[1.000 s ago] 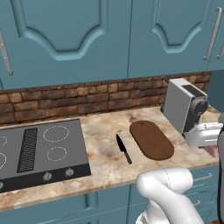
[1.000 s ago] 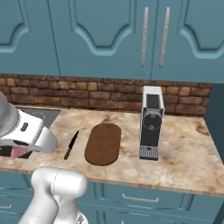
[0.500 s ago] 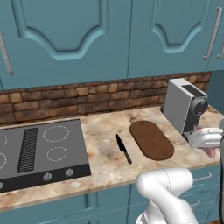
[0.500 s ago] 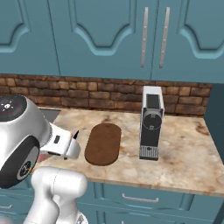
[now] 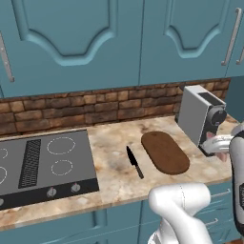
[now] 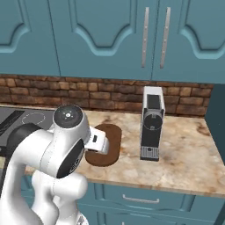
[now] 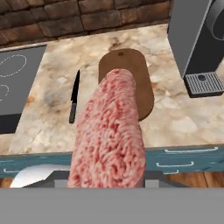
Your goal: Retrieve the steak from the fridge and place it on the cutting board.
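**We bring the steak to the board**

We hold the steak [image 7: 111, 131] tight in our end effector [image 7: 107, 181] — it sticks out long and pink in the hand view. A moment ago our hand was higher and off to the side. Now our arm has swung round in front of the counter [image 5: 114, 178], and the steak points at the cutting board [image 7: 127, 78]. The steak is up in the air, not yet on the board. The board lies between the knife [image 5: 134, 162] and the coffee machine [image 5: 202, 119] — nothing is on it. We think the next job is to reach forward, go down, and let go.
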